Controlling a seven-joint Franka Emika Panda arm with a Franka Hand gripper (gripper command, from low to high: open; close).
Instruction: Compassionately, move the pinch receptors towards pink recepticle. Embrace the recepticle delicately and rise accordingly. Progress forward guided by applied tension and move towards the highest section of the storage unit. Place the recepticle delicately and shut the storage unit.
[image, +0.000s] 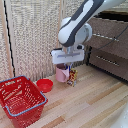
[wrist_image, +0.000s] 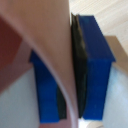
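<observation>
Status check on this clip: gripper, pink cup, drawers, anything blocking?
Gripper shut on the pink cup's rim, wall pinched between blue fingers. Cup lifted above the floor beside a small patterned object. Chest of drawers behind; path looks open.

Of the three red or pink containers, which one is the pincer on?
The pale-pink cup, directly under the pincer; the wrist view shows its wall pinched between the blue fingers. The flat red bowl and red mesh basket sit apart, untouched.
</observation>
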